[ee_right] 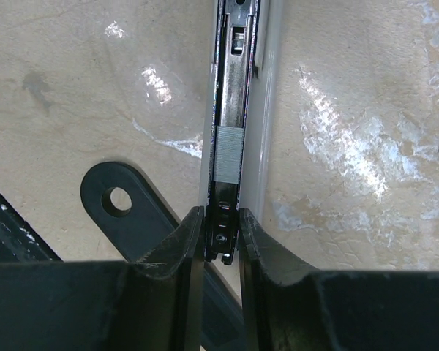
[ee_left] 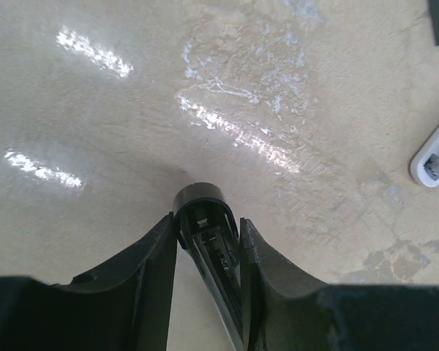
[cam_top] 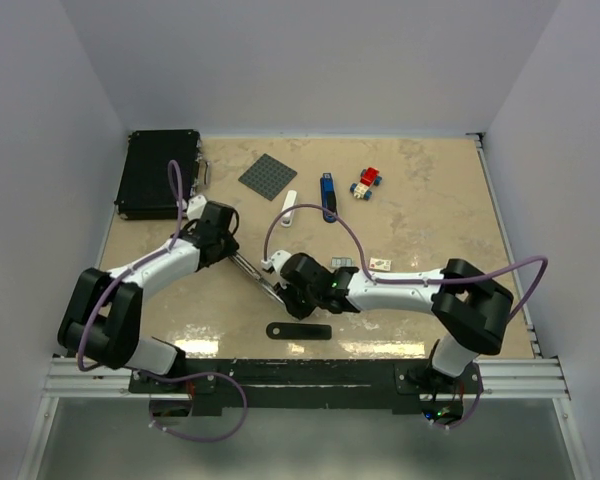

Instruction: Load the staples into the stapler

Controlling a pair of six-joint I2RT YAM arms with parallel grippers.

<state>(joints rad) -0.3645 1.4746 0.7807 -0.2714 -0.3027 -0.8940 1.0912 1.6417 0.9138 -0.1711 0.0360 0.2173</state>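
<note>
Well, stapler (cam_top: pixel 263 273): opened out, spanning between both claws, toward the bench's (cam_top: pixel 430 200) near edge.
Left claw (ee_left: pixel 208 219): clenched on the stapler's rounded black end.
Right claw (ee_right: pixel 221 216): grasping the end of the stapler's metal channel.
Channel: 1 ribbed grey strip (ee_right: pixel 227 153) sits inside.
Staples (cam_top: pixel 343 262): grey piece mid-bench, just beyond the right arm, white piece (cam_top: pixel 381 263) near it.

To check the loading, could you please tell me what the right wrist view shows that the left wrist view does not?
Only right wrist: a grey staple strip lying in the channel of the stapler, and a flat black piece with a hole. Only left wrist: the stapler's rounded black end and a white object. Both: the stapler clamped, by the right gripper or the left gripper, above the table.
</note>
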